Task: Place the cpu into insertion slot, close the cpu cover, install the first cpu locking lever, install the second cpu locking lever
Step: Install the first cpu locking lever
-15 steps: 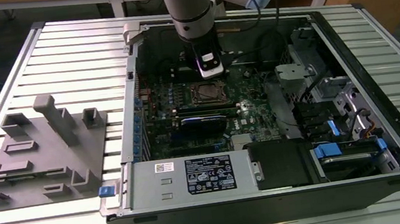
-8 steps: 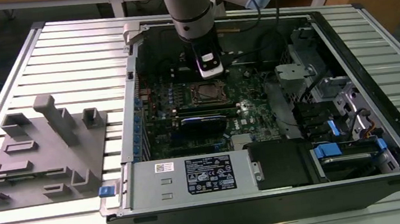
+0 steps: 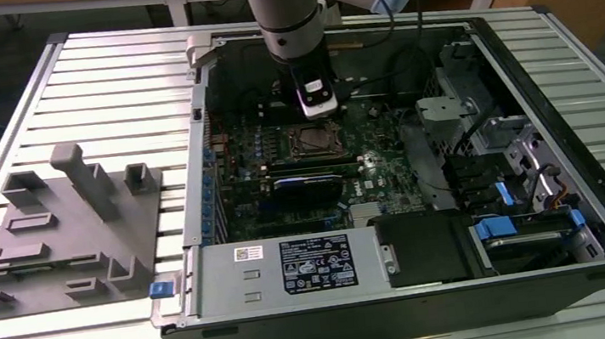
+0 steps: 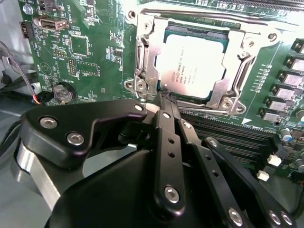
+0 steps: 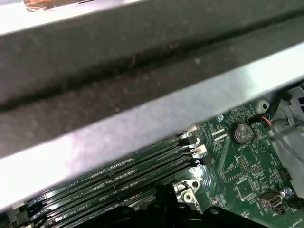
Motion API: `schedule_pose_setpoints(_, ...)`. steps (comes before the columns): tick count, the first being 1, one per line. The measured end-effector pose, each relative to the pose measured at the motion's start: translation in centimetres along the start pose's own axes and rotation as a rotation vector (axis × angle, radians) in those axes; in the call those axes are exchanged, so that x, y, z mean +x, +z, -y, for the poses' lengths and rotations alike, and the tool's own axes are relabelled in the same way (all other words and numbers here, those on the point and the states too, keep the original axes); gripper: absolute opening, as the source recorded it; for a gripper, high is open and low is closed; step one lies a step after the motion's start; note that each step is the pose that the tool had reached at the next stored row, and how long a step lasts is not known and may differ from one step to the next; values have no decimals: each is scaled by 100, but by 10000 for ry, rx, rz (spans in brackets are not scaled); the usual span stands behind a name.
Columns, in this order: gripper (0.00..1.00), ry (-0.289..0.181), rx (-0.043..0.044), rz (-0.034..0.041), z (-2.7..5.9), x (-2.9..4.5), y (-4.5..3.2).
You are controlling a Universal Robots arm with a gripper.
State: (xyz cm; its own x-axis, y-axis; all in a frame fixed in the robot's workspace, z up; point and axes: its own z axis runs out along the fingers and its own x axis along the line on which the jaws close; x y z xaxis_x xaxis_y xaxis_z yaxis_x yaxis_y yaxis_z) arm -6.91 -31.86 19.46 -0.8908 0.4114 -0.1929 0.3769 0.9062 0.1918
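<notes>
The cpu (image 4: 192, 64), a flat square chip with a dull silver top, lies in the insertion slot (image 4: 228, 102) on the green motherboard. The cpu cover (image 4: 145, 52), a thin silver frame, lies flat around the chip's edges. A thin lever rod (image 4: 199, 13) runs along the socket's far side. My gripper (image 4: 164, 97) is shut with nothing between its black fingers, and its tip sits at the socket's near edge, close to a corner screw. In the exterior view the gripper (image 3: 319, 114) hangs just above the slot (image 3: 311, 140) inside the open computer case.
Black memory slots (image 4: 228, 133) lie beside the socket and under the gripper. A coin battery (image 4: 61, 92) and cables sit off to one side. The case wall (image 5: 142, 71) rises close behind. A grey fixture plate (image 3: 59, 231) lies on the slatted table at the exterior view's left.
</notes>
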Motion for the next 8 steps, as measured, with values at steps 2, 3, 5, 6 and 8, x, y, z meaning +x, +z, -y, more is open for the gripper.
schedule_pose_setpoints(2, 11, 0, 5, 1, 0, 0, -2)
schedule_pose_setpoints(3, 11, -1, 7, 0, -1, -1, -5)
schedule_pose_setpoints(5, 11, 1, 4, 1, -3, -3, -15)
schedule_pose_setpoints(6, 11, 0, 5, 1, -5, -4, -22)
schedule_pose_setpoints(8, 11, 1, 4, 2, -9, -7, -38)
